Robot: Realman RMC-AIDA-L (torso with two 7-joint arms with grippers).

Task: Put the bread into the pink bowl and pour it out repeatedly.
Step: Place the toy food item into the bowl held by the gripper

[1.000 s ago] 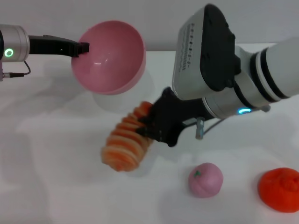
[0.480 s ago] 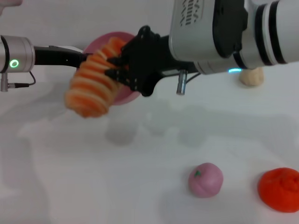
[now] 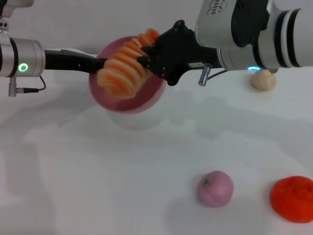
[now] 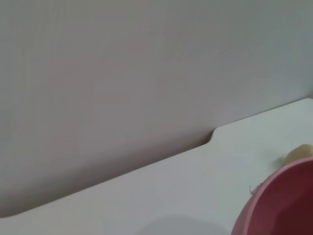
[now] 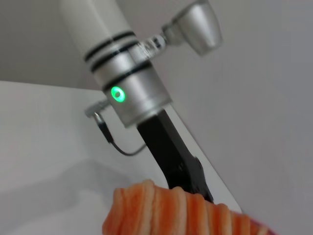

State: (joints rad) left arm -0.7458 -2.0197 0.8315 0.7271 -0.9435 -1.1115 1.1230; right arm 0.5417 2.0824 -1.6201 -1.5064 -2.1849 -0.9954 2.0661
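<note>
The pink bowl (image 3: 146,98) is held up off the table at the back left, its opening tilted toward me. My left gripper (image 3: 96,64) is shut on its left rim. The bread (image 3: 123,70), orange-and-cream striped, hangs in front of the bowl's opening. My right gripper (image 3: 151,55) is shut on the loaf's right end. The right wrist view shows the loaf's ridged top (image 5: 176,210) with the left arm behind it. The left wrist view shows a part of the bowl's rim and inside.
A small pink peach-like ball (image 3: 215,188) with a green stem lies at the front right. An orange fruit toy (image 3: 293,199) lies at the right edge. A beige rounded lump (image 3: 264,79) sits at the back right. The table is white (image 3: 98,186).
My right gripper lifted the bread higher, swung it up and left, then brought it right in front of the bowl's opening. The bowl has shifted slightly right and lower.
</note>
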